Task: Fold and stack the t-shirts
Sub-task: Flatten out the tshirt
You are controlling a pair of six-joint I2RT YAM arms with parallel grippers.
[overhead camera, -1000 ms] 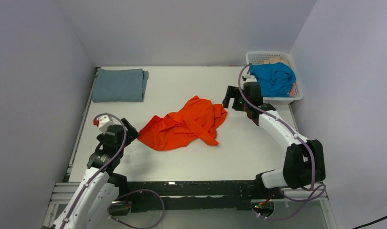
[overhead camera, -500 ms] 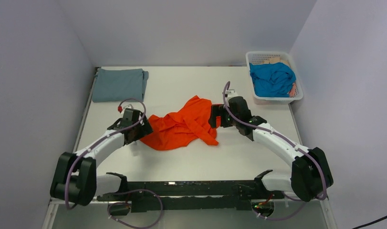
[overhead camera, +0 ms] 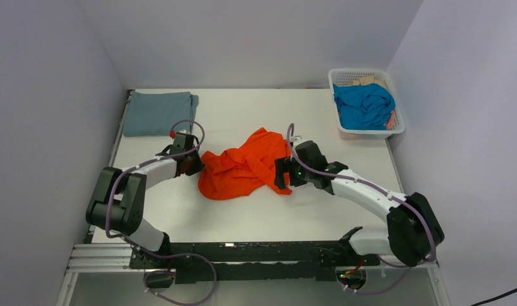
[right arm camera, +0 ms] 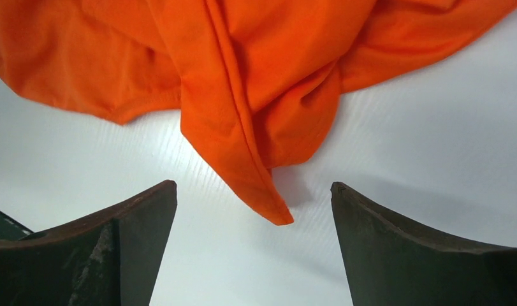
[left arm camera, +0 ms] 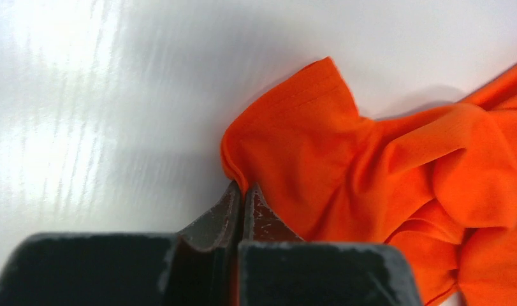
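Note:
The orange t-shirt [overhead camera: 243,167] lies crumpled in the middle of the table. My left gripper [overhead camera: 195,164] is at its left edge. In the left wrist view the gripper [left arm camera: 243,188] is shut, with a fold of the orange t-shirt [left arm camera: 370,159] pinched at its tips. My right gripper [overhead camera: 282,173] is at the shirt's lower right. It stands open [right arm camera: 254,186], and a pointed corner of the orange t-shirt [right arm camera: 262,64] reaches down between its fingertips without touching them. A grey-blue t-shirt [overhead camera: 159,113] lies folded at the back left. A turquoise t-shirt [overhead camera: 365,105] is bunched in the basket.
The white lattice basket [overhead camera: 357,71] stands at the back right corner, against the right wall. The table's left edge runs close beside the folded grey-blue t-shirt. Bare white tabletop [overhead camera: 243,210] lies in front of the orange t-shirt.
My left arm has reached forward to the orange t-shirt's left edge and shut on it. My right gripper has moved from near the basket down to the shirt's lower right corner, staying open.

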